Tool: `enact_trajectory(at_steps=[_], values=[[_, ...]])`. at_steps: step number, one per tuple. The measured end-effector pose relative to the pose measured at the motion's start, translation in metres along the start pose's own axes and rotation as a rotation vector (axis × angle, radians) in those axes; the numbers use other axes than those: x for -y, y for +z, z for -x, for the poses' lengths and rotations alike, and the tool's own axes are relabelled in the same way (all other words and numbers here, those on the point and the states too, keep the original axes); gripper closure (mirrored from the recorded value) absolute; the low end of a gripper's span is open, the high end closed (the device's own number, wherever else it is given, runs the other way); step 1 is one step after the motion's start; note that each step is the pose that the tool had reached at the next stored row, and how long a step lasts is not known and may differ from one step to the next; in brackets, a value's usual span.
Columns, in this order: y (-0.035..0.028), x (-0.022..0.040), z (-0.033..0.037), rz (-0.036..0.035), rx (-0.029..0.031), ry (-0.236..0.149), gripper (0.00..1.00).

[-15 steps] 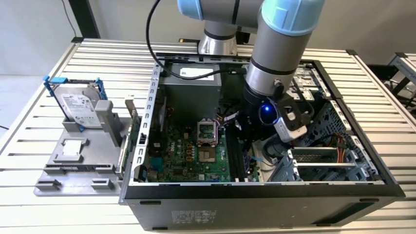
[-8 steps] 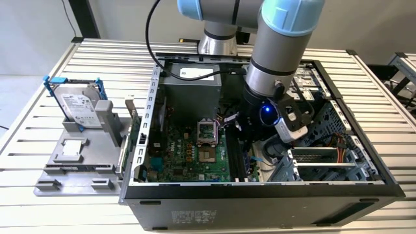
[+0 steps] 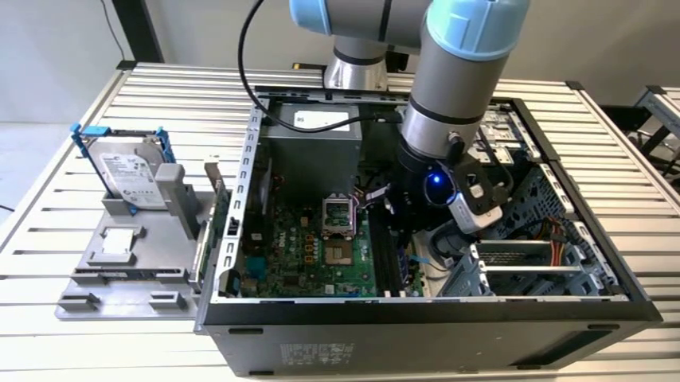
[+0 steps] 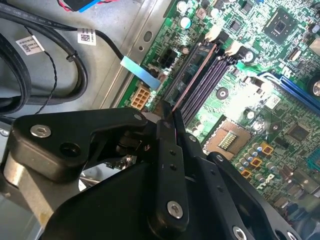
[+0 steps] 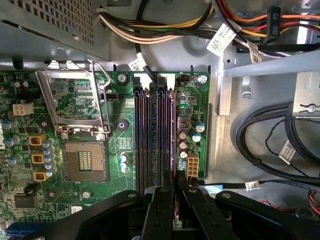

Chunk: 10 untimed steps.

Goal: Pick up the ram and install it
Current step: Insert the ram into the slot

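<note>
Down inside the open computer case (image 3: 425, 314) the arm's gripper (image 3: 409, 219) hangs low over the green motherboard (image 3: 308, 263), to the exterior view's right of the processor socket (image 3: 338, 213). Both wrist views show its two black fingers (image 4: 170, 165) drawn close together on a thin dark board held edge-on, the ram (image 4: 174, 116), so the jaws are clenched around it. In the first wrist view the ram (image 5: 175, 192) is a narrow sliver between the fingers (image 5: 159, 210), lined up with the long black memory slots (image 5: 155, 135) and standing over their near end, just beside the white power connector (image 5: 193, 165). In the second wrist view the stick's edge runs on toward the slots (image 4: 202, 80); whether it already sits in one cannot be told. Thick black cables (image 4: 45, 65) lie on the grey case floor next to the board. Outside the case, on the slatted table (image 3: 64, 199) at the exterior view's left, a grey fixture (image 3: 127, 263) holds a silver hard drive (image 3: 130, 177) upright in its blue bracket (image 3: 81, 135), well apart from the gripper.
</note>
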<state>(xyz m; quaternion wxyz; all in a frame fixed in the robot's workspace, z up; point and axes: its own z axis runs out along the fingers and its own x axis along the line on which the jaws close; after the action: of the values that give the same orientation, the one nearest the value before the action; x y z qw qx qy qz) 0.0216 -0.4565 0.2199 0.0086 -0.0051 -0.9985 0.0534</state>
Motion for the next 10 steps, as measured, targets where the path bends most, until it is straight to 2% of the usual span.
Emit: enact_trajectory(at_steps=[6, 10], values=[[-0.0017, -0.0001, 0.0, 0.0027, 0.0008, -0.002, 1.0], [-0.004, 0.0004, -0.0001, 0.0008, 0.0004, -0.002, 1.0]])
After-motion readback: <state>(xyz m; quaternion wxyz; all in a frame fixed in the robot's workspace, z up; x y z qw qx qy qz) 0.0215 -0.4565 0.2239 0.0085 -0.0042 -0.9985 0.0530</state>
